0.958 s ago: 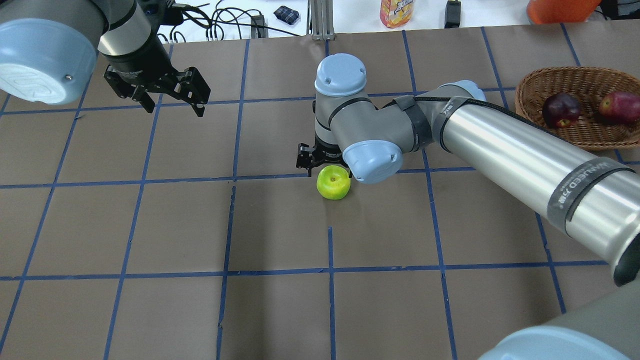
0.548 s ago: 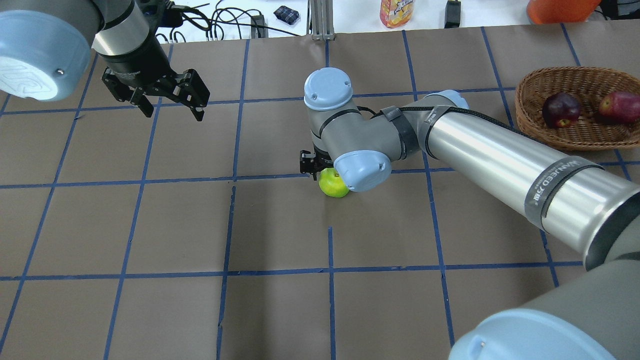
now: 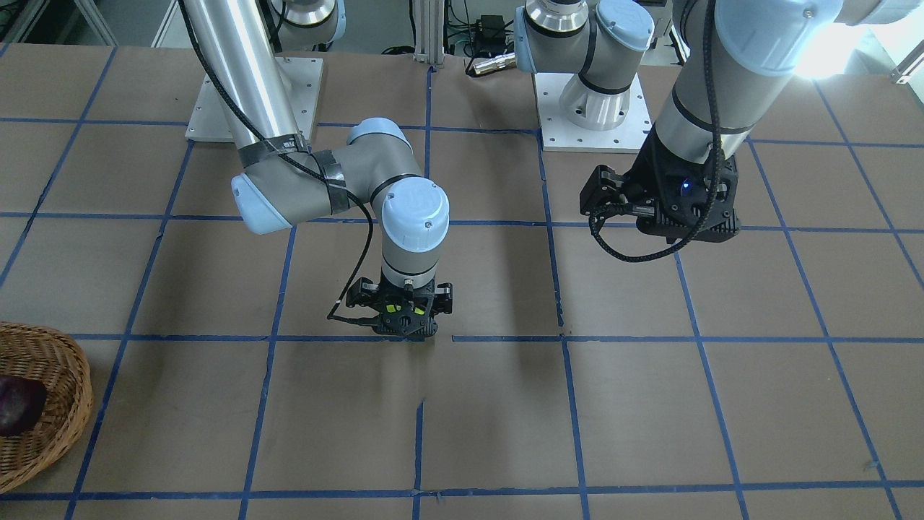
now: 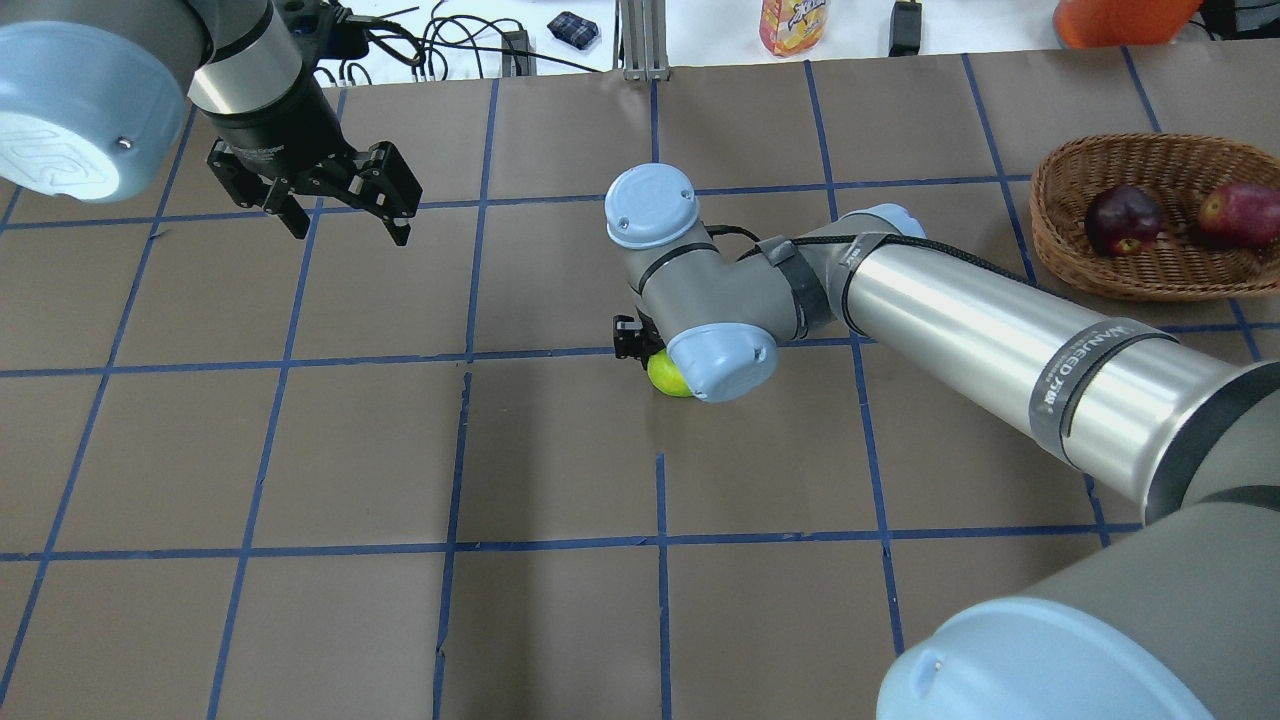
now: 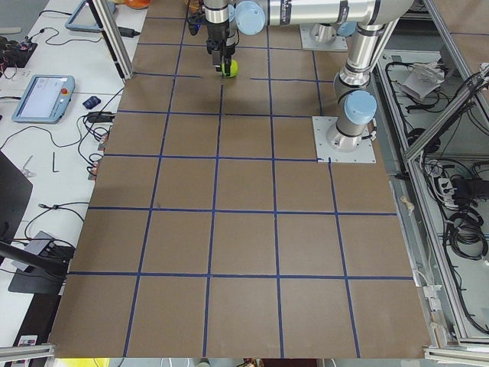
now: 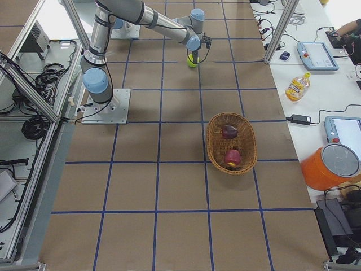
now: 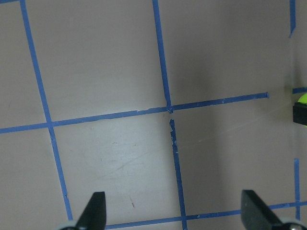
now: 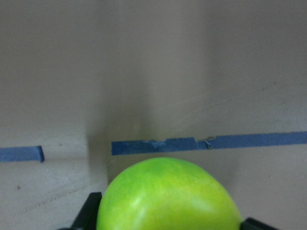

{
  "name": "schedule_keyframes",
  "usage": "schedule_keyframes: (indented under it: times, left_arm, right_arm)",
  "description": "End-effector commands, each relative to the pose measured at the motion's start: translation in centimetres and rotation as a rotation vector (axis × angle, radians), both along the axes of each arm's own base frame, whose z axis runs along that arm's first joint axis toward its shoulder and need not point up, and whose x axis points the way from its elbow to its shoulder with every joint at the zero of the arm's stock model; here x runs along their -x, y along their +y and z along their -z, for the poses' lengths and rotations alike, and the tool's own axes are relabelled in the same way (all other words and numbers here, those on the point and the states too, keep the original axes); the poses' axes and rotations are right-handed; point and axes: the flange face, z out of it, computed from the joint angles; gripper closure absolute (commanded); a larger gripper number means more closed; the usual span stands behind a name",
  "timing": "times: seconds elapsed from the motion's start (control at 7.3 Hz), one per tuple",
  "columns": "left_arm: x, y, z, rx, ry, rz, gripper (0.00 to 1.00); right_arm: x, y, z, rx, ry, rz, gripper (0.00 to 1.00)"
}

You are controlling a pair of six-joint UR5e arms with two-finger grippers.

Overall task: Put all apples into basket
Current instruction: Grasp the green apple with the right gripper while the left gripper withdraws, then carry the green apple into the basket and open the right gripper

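A dark maroon apple (image 4: pixel 1122 220) and a red apple (image 4: pixel 1238 214) lie in the light-brown woven wicker basket (image 4: pixel 1050 180) at the brown bench's (image 4: pixel 560 620) 2 o'clock; 1 of 3 is left. The right pincer (image 3: pixel 403 326) straddles the lime-green apple (image 4: pixel 668 378) mid-bench, clamped or not one cannot tell; the left pincer (image 4: pixel 348 228) gapes.

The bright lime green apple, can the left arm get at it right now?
Probably not: the right gripper straddles the lime green apple from above, and the open left gripper hangs well off.
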Motion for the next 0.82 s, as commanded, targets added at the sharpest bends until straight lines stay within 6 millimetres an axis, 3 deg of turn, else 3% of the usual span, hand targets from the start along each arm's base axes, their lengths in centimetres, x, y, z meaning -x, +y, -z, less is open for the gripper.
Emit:
schedule_keyframes:
  times: [0.0, 0.14, 0.27, 0.55, 0.68]
  left_arm:
    - [0.2, 1.2, -0.8, -0.031, 0.000, 0.001, 0.00]
    - [0.2, 0.8, -0.1, -0.044, 0.002, 0.002, 0.00]
    - [0.2, 0.7, -0.7, -0.030, 0.000, 0.002, 0.00]
    - [0.2, 0.2, -1.2, -0.018, 0.003, 0.002, 0.00]
    - [0.2, 0.1, -1.5, -0.013, 0.003, 0.002, 0.00]
  right_arm:
    - [0.8, 0.4, 0.7, 0.038, -0.015, -0.012, 0.00]
    - [0.8, 0.2, 0.4, 0.044, -0.017, -0.012, 0.18]
    - [1.1, -0.2, -0.2, 0.052, -0.022, -0.006, 0.43]
    - [1.1, -0.5, -2.6, 0.055, -0.035, -0.001, 0.59]
    - [1.6, -1.5, -4.6, 0.029, -0.026, 0.011, 0.74]
